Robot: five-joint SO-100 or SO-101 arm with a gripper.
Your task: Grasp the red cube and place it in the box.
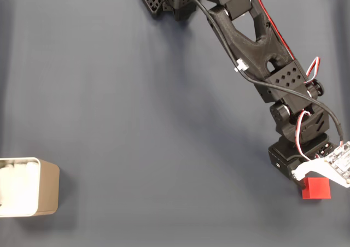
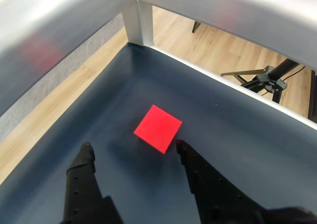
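Observation:
The red cube (image 1: 316, 188) lies on the dark blue table at the lower right of the fixed view, partly under the arm's wrist. In the wrist view the red cube (image 2: 158, 128) sits on the mat just ahead of my gripper (image 2: 133, 149), whose two black fingers stand wide apart with nothing between them; the right fingertip is close beside the cube's lower corner. The box (image 1: 48, 187), beige with a white lining, stands at the lower left edge of the fixed view, far from the arm.
The black arm reaches from its base (image 1: 164, 1) at the top centre down to the right. In the wrist view a metal frame post (image 2: 137, 21) and rails border the table corner, with wooden floor and a black stand (image 2: 262, 78) beyond.

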